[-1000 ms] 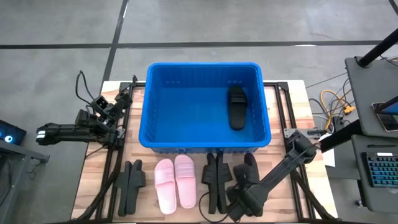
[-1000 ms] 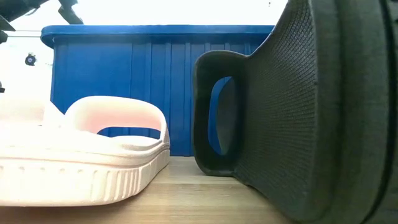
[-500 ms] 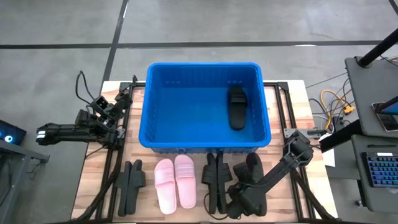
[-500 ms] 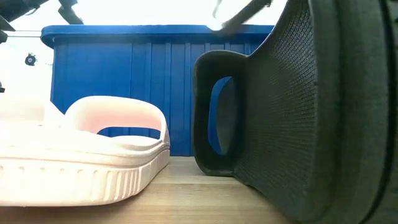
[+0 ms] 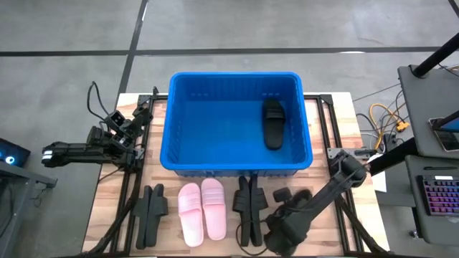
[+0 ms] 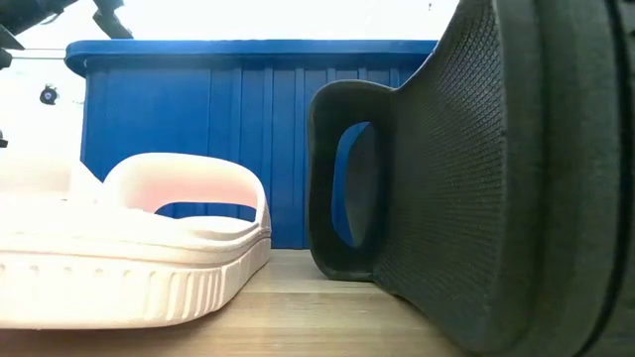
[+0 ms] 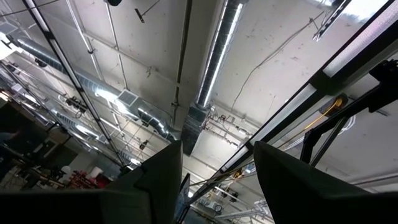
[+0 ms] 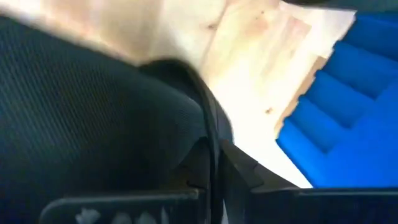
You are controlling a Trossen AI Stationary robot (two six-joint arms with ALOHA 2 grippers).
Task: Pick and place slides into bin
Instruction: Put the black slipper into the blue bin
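Apparently right gripper [image 5: 281, 231] grips black slide [image 5: 287, 197].

1 slide [image 5: 272, 123] lies in the bin [image 5: 172, 122]; the other slides [image 5: 203, 210] sit in a row before it.

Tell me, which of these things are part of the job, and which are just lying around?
Part of the job:
blue bin
black slide in the bin
pink slides
black slides on the table
right gripper

Lying around:
keyboard
cables
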